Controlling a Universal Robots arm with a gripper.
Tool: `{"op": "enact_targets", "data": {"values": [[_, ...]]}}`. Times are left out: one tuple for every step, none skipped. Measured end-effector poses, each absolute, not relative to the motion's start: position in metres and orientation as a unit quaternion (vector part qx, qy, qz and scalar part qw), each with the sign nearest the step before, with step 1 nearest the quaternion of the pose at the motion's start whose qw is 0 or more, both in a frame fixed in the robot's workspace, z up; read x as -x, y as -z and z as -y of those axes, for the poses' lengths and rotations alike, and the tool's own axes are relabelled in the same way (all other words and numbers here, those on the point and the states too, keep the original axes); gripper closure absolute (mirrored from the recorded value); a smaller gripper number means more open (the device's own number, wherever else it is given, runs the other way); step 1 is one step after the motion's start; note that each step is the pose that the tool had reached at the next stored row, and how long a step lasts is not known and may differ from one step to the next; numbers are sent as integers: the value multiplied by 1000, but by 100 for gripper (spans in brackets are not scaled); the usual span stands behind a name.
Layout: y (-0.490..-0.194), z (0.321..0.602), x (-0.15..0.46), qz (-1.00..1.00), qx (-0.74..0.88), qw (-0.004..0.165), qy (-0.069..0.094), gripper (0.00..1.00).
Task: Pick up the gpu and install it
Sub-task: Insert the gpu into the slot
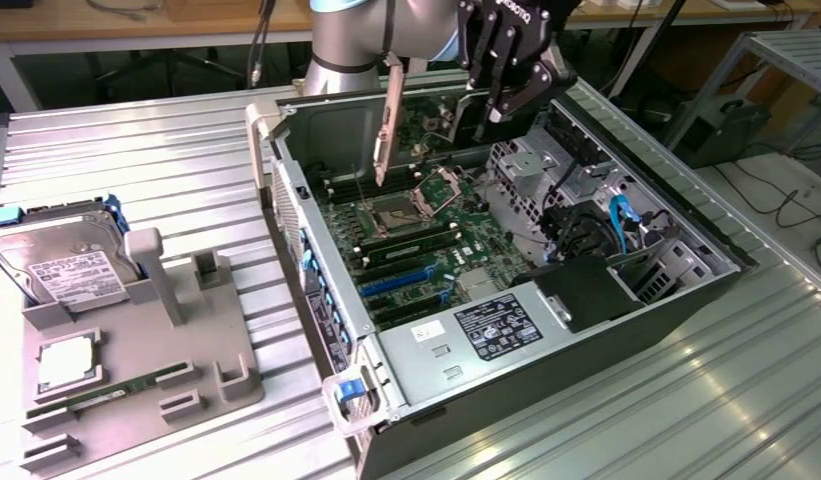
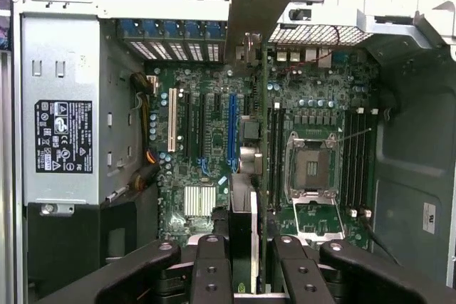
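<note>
I've got the gripper (image 1: 497, 100) clamped on the gpu (image 1: 387, 125), holding it edge-down over the open case (image 1: 677, 265) so its bracket faces the rear slots. It hangs above the motherboard (image 1: 424, 235), not seated yet.

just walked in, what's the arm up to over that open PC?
The arm's tool holds the gpu on edge above the open computer case; the fingers clamp the card from both sides. It hangs over the motherboard and is not seated in a slot yet. On the grey holder at the exterior view's left sit a hard drive and a memory stick.
</note>
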State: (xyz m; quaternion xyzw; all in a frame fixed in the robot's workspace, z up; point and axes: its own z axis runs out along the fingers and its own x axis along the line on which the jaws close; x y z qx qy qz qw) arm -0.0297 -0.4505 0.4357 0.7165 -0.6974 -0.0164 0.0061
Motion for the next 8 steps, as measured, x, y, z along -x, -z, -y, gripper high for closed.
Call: {"op": "enact_targets", "data": {"values": [[-433,450,30,699,-715,6,16,72],[-430,450,30,701,-713,6,16,72],[-427,450,30,702,-712,6,16,72],[-425,450,30,702,-712,6,16,72],[-424,450,30,703,-711,6,16,72],[-422,450,30,703,-711,6,16,72],[-418,450,30,703,-711,6,16,72],[-416,450,30,703,-711,6,17,72]]}}
